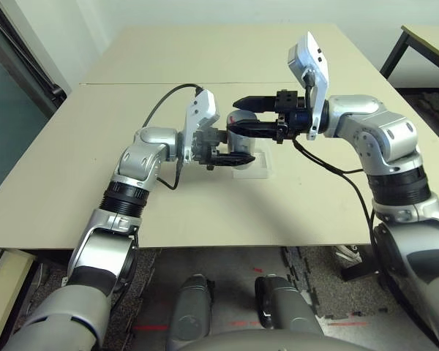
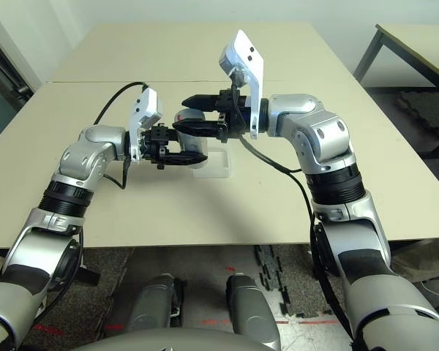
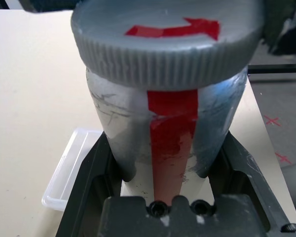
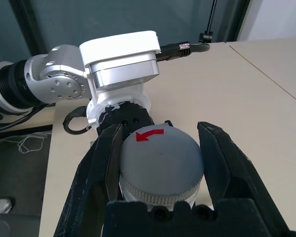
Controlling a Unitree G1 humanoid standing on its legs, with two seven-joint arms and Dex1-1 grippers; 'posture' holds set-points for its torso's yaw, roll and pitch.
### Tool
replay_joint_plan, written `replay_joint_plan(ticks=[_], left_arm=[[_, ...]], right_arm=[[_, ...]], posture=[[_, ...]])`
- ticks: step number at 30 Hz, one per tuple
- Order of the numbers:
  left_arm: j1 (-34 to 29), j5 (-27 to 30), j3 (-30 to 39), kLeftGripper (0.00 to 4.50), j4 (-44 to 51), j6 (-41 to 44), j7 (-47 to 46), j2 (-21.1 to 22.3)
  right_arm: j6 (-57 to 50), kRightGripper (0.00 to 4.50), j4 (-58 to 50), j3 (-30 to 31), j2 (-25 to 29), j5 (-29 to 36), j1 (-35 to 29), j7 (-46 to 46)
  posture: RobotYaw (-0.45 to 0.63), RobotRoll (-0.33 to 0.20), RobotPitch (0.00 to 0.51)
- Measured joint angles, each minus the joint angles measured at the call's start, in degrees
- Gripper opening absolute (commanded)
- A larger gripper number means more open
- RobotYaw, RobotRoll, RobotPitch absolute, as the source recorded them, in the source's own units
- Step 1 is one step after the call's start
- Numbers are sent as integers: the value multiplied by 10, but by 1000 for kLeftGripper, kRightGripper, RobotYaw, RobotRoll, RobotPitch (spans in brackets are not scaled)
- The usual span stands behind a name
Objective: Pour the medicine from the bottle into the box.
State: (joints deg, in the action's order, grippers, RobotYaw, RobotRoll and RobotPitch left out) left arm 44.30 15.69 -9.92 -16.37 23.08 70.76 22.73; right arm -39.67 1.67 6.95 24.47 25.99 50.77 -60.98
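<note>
While the right gripper (image 1: 231, 115) is reaching across from the robot's right, its jaws are closing around the grey cap (image 4: 160, 165), one finger on either side, with a red arrow (image 4: 150, 134) showing on the cap's top. Below that grip, the bottle (image 3: 128, 113) is standing roughly upright between the jaws of the left gripper (image 3: 166, 136), which are clamping its silvery body on both sides of the red stripe (image 3: 172, 118). Beneath both sets of jaws and apart from them, the clear box (image 1: 260, 172) is resting on the table (image 1: 132, 190). Well beyond the right gripper, another table (image 1: 435, 40) is standing.
</note>
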Motion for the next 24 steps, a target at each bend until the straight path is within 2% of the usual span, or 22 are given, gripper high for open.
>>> replay_joint_plan(ticks=[7, 13, 20, 24], left_arm=[[5, 10, -12, 2538, 20, 8, 18, -1], [17, 13, -15, 2538, 45, 22, 16, 0], [11, 11, -14, 2538, 60, 45, -3, 19], [3, 10, -8, 2538, 66, 54, -18, 25]], right_arm=[[67, 2539, 100, 13, 24, 5, 46, -143], [203, 2539, 272, 27, 15, -6, 124, -288], [343, 2540, 437, 104, -2, 37, 191, -312], [385, 2540, 496, 124, -15, 47, 214, -312]], posture=[[62, 0, 72], [78, 0, 79], [121, 0, 91], [121, 0, 91]])
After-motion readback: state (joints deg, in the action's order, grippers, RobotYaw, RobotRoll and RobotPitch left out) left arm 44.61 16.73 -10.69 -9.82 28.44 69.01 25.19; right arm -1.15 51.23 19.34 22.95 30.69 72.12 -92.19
